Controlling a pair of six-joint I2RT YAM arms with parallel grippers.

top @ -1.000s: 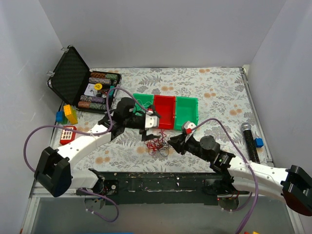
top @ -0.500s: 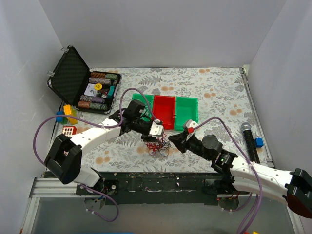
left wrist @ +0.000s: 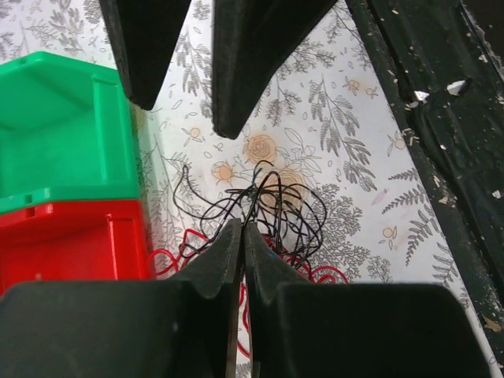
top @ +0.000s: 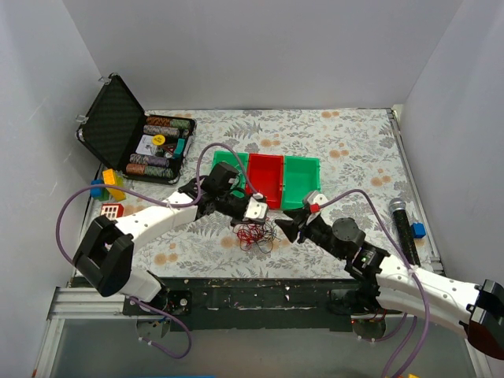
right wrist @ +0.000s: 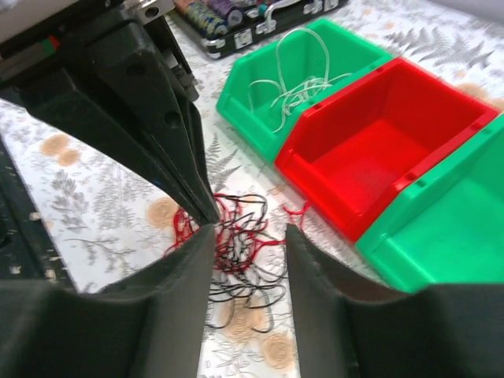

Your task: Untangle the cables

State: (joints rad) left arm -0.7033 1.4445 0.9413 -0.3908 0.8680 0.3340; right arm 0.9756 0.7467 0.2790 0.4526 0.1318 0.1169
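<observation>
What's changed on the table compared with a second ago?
The left gripper slid toward the near edge onto the cables, fingers shut at the tangle; whether it pinches a strand is unclear. The right gripper, open, shifted slightly right. The cables, the bins and the case stayed put.

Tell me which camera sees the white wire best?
Right wrist: the white wire lies looped in the green box, close and clear. From the top, the left arm mostly hides that box; the left wrist view shows none.
</observation>
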